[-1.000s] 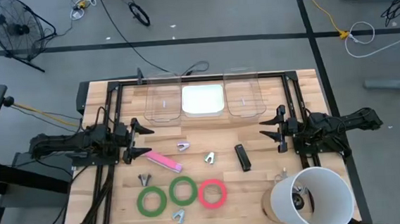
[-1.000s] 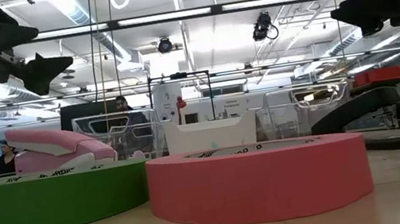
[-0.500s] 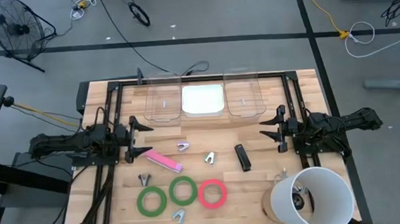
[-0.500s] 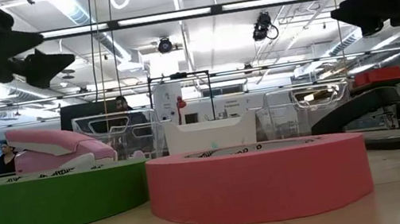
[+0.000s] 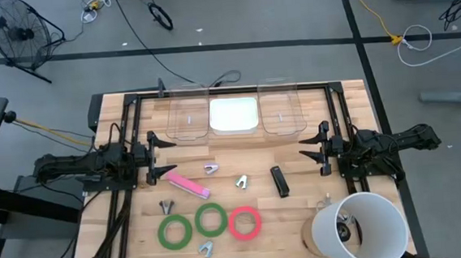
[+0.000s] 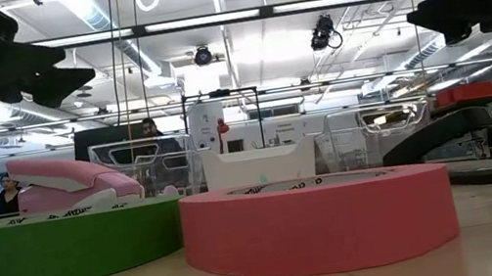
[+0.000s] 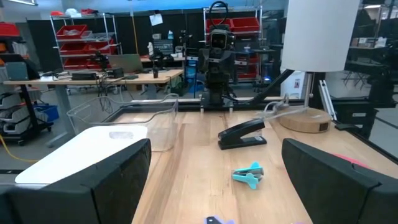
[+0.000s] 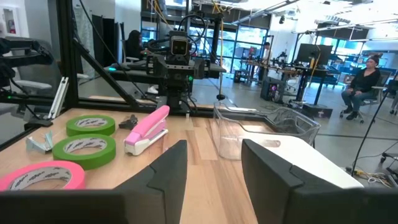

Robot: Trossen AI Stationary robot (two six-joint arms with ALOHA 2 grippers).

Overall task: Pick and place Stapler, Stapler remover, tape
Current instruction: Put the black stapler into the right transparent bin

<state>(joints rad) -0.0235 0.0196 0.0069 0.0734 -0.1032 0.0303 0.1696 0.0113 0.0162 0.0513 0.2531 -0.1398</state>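
Note:
A pink stapler (image 5: 188, 186) and a black stapler (image 5: 279, 182) lie on the wooden table. Two green tape rolls (image 5: 175, 230) (image 5: 210, 219) and a pinkish-red one (image 5: 244, 222) lie flat near the front edge. Small staple removers lie scattered (image 5: 210, 169) (image 5: 241, 181) (image 5: 167, 206) (image 5: 205, 247). My left gripper (image 5: 171, 156) is open and empty above the table, just left of the pink stapler's far end; its own view (image 7: 214, 186) shows the black stapler (image 7: 244, 134) beyond it. My right gripper (image 5: 302, 149) is open and empty, right of the black stapler.
Two clear bins (image 5: 187, 120) (image 5: 282, 113) flank a white tray (image 5: 233, 115) at the far edge. A lamp with a white shade (image 5: 359, 227) stands at the near right corner. A black frame (image 5: 228, 91) runs around the work area. People sit in the room beyond (image 8: 364, 81).
My left gripper has shifted a little toward the table's far edge and stays open. Nothing on the table has moved.

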